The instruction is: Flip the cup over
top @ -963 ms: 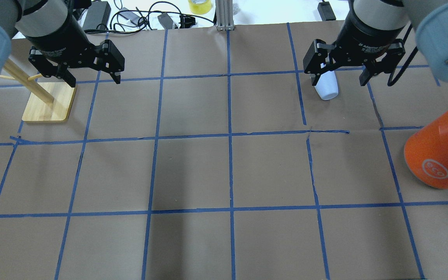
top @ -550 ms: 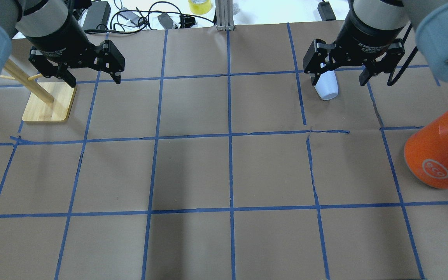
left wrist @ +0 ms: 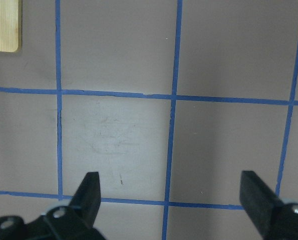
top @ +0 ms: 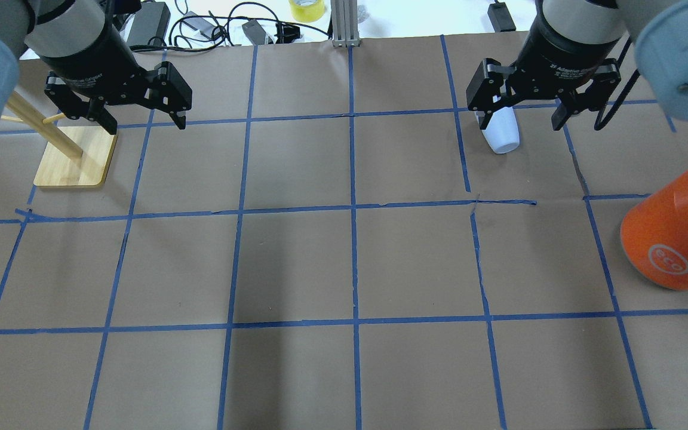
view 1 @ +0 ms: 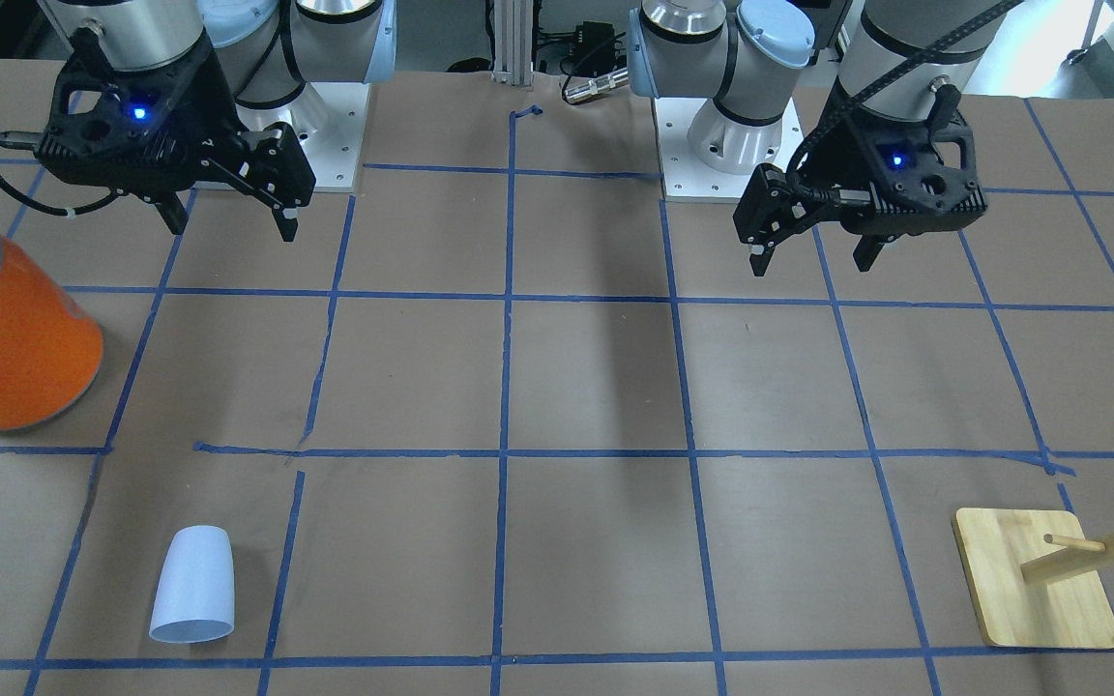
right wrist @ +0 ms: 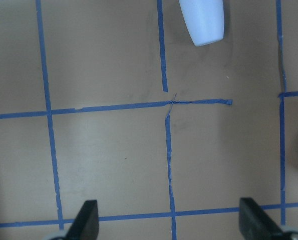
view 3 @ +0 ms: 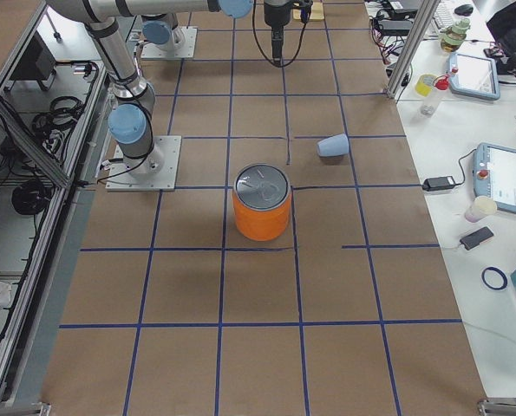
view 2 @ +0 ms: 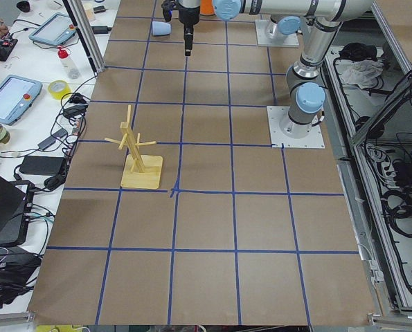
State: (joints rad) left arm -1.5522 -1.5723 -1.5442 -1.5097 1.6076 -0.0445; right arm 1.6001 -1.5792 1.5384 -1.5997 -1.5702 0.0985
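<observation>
Dial on the table: centre is the hub, 12 points away from the robot base.

Near: right gripper at ~4, raised off the surface, jaws wide apart, holding nothing. Reads as a pre-grasp pose. Its wrist cam looks straight down and has the cup at the top edge, so the cup is out ahead, not underneath.

Left gripper at ~8, also spread and empty, in the air. Likely just parked, since the cup is on the other arm's side.

Mid: orange can at 3, upright, well apart from the cup. Not an obstruction.

Far: cup at ~2, lying on its side, rim toward 12, rounded base toward the robot, nothing touching it. Flip not started. I'd pinch across the body, then tip it up. The smooth taper could slip.

Wooden rack at ~10, irrelevant.
</observation>
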